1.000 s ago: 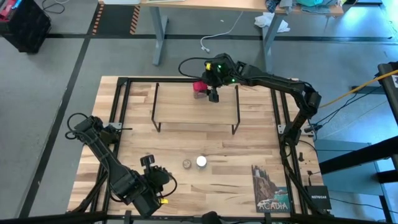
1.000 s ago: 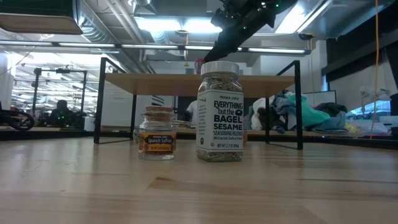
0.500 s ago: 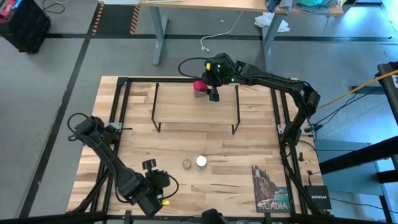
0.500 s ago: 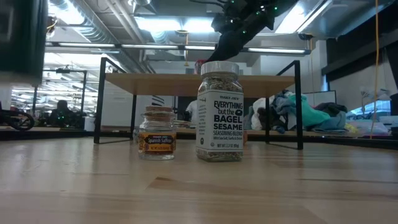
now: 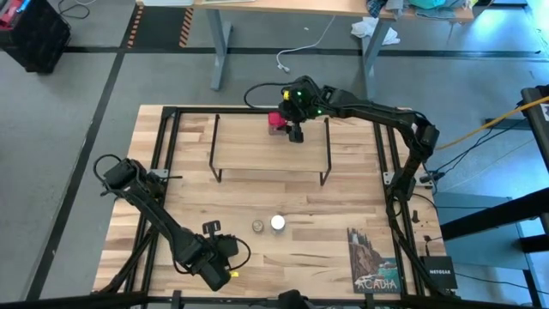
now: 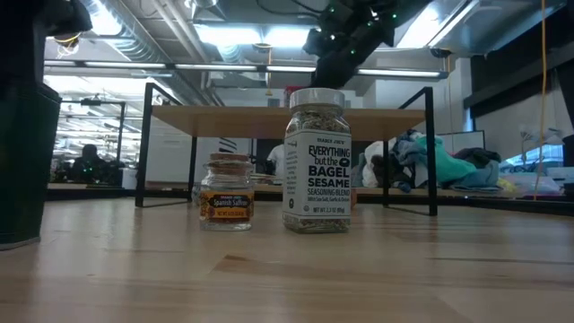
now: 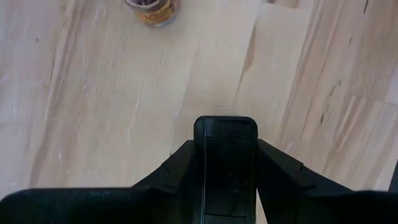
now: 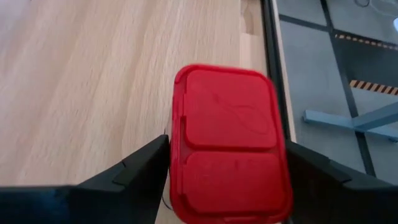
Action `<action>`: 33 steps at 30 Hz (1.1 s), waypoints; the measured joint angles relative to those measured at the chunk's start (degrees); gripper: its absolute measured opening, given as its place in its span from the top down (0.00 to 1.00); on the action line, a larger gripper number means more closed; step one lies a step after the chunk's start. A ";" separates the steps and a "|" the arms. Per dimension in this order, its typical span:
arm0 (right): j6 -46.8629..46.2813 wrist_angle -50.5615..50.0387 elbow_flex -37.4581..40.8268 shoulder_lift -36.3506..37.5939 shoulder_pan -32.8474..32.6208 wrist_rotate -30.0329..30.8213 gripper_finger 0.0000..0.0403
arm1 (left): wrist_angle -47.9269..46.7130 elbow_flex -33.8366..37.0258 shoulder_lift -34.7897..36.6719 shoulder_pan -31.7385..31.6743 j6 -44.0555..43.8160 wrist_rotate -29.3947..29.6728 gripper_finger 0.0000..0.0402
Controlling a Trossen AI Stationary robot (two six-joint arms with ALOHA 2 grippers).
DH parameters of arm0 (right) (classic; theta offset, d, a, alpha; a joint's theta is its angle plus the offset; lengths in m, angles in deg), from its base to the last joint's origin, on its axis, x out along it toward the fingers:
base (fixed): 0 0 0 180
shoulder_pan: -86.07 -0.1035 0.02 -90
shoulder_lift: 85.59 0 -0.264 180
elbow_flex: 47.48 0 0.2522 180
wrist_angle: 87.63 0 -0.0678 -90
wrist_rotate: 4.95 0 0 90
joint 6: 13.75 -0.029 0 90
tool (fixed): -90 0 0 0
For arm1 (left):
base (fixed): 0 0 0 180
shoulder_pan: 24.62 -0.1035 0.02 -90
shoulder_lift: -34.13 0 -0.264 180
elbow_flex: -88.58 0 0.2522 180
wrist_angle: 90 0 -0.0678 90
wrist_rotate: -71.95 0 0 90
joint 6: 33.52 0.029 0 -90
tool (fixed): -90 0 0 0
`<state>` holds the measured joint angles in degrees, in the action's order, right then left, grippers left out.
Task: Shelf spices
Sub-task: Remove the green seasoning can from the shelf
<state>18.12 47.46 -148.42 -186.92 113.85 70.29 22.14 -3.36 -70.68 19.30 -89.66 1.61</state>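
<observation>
My left gripper (image 5: 210, 233) hangs low over the table's front left, shut on the dark square tin (image 7: 225, 162). That tin also shows at the left edge of the low view (image 6: 22, 161). A tiny tan jar (image 5: 257, 226) and a white-capped clear jar (image 5: 277, 222) stand on their bases to the right of it. My right gripper (image 5: 287, 126) is part open around the red square tin (image 8: 227, 143) at the far edge of the shelf (image 5: 266, 150), a light plank on black wire legs. My left gripper pinches the dark tin by two opposite sides (image 7: 200, 162) between its two fingers, which come steeply down from above. The tin stands upright in the hold, its bottom close to the tabletop; whether it touches the wood I cannot tell. My right gripper has the red tin between its two fingers, on two opposite sides just under the lid (image 8: 177, 165). The fingers slant down from the table's right. The tin sits lid up over the shelf plank (image 8: 93, 74); whether it rests on the plank I cannot tell.
A printed booklet (image 5: 373, 262) lies at the front right, with a small black box (image 5: 433, 268) beside it off the table's edge. Black frame rails (image 5: 163, 154) run along the table's sides. Bare wood lies between the shelf and the two jars.
My left gripper has come down toward the table at the front left, carrying the dark tin with it and tipping to point more steeply down. In the low view the tin has sunk into the picture's left edge.
</observation>
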 joint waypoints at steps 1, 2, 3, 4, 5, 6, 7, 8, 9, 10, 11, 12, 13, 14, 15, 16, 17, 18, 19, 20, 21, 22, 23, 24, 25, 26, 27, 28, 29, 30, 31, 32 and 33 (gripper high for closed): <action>-0.04 -0.31 0.00 -0.06 -0.01 0.00 0.34 | 0.28 0.38 0.08 -0.06 -0.02 0.00 0.70; -0.06 -0.60 0.00 -0.10 -0.04 -0.07 0.35 | 0.58 0.73 0.12 -0.04 -0.01 0.01 0.70; -0.06 -0.71 0.02 -0.10 -0.06 -0.34 0.37 | 0.67 0.93 0.14 -0.06 -0.01 0.00 0.70; -0.08 -0.71 0.04 -0.10 -0.06 -0.50 0.40 | 0.84 1.07 0.13 -0.08 0.17 0.14 0.70; -0.11 -0.63 0.07 -0.10 -0.06 -0.75 0.43 | 1.08 1.22 0.13 -0.15 0.64 0.20 0.70; -0.19 -0.53 0.07 -0.10 -0.09 -0.83 0.46 | 1.14 1.34 0.13 -0.16 0.79 0.17 0.70; -0.28 -0.58 0.07 -0.10 -0.09 -0.85 0.48 | 1.17 1.56 0.13 -0.19 0.78 0.21 0.70; -0.35 -0.69 0.07 -0.10 -0.08 -0.90 0.48 | 1.20 1.79 0.13 -0.33 0.72 0.24 0.70; -0.37 -0.85 0.07 -0.10 -0.08 -0.90 0.48 | 1.33 2.02 0.10 -0.42 0.60 0.24 0.70; -0.37 -0.93 0.07 -0.10 -0.08 -0.90 0.48 | 1.57 2.30 0.08 -0.44 0.45 0.26 0.70; -0.39 -0.95 0.07 -0.10 -0.11 -0.90 0.48 | 1.83 2.55 0.09 -0.44 0.43 0.28 0.70; -0.53 -0.93 0.07 -0.10 -0.52 -0.90 0.48 | 2.16 2.73 0.09 -0.44 0.63 0.27 0.70; -0.54 -0.91 0.07 -0.10 -0.80 -0.77 0.48 | 2.60 2.90 0.08 -0.43 0.88 0.27 0.70; -0.52 -0.91 0.07 -0.07 -0.92 -0.69 0.48 | 3.09 3.19 0.06 -0.41 0.92 0.27 0.70; -0.54 -0.90 0.07 0.09 -1.31 -0.84 0.48 | 3.51 3.54 0.07 -0.44 0.90 0.28 0.70; -0.53 -0.89 0.10 0.15 -1.71 -0.77 0.48 | 3.80 3.80 0.09 -0.41 0.90 0.31 0.70; -0.53 -0.71 0.13 0.17 -2.27 -0.52 0.48 | 4.11 4.11 0.09 -0.41 0.92 0.26 0.70; -0.52 -0.28 0.15 0.25 -2.86 -0.02 0.48 | 4.28 4.45 0.12 -0.41 0.87 0.26 0.70; -0.50 -0.08 0.17 0.40 -3.43 0.31 0.48 | 4.26 4.62 0.15 -0.41 0.85 0.26 0.70; -0.50 0.05 0.20 0.48 -4.06 0.75 0.48 | 4.29 4.71 0.15 -0.41 0.89 0.26 0.70; -0.48 0.56 0.19 0.56 -4.72 1.29 0.48 | 4.42 4.84 0.15 -0.36 1.00 0.27 0.70; -0.45 0.50 -0.21 0.56 -5.26 1.52 0.48 | 4.49 4.90 0.13 -0.27 1.02 0.41 0.70; -0.45 0.23 -0.80 0.56 -5.81 2.06 0.48 | 4.57 4.94 0.09 -0.10 1.01 0.92 0.69; -0.44 0.05 -1.45 0.56 -6.44 2.67 0.48 | 4.67 5.00 0.02 0.05 0.89 1.69 0.67; -0.43 0.03 -2.15 0.56 -7.09 3.31 0.48 | 4.72 5.03 -0.05 0.14 0.75 2.57 0.64; -0.40 0.00 -2.96 0.58 -7.66 3.72 0.48 | 4.75 5.14 -0.07 0.28 0.48 3.10 0.61; -0.24 -0.14 -3.87 0.62 -8.26 3.95 0.48 | 4.78 5.27 -0.07 0.43 0.29 3.26 0.58; -0.14 -0.54 -4.96 0.62 -8.86 4.34 0.48 | 4.20 5.55 -0.23 0.66 -0.18 4.07 0.54; -0.11 -1.31 -6.24 0.62 -9.37 4.79 0.48 | 3.97 5.85 -0.94 0.61 -0.46 4.29 0.51; -0.05 -1.96 -7.53 0.62 -9.83 5.29 0.48 | 3.60 5.92 -1.06 0.61 -0.82 5.38 0.48; 0.07 -2.29 -8.81 0.66 -10.31 5.74 0.48 | 3.65 5.69 -0.31 0.57 -1.22 6.12 0.46; 0.15 -2.54 -10.06 0.70 -10.74 6.21 0.48 | 3.87 5.33 0.37 0.61 -1.78 7.02 0.43; 0.18 -2.97 -11.26 0.73 -11.24 6.52 0.48 | 3.93 5.16 0.59 0.61 -2.21 7.43 0.41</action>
<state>18.30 44.49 -159.67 -186.19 102.61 76.81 26.07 1.79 -70.09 19.91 -91.87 9.03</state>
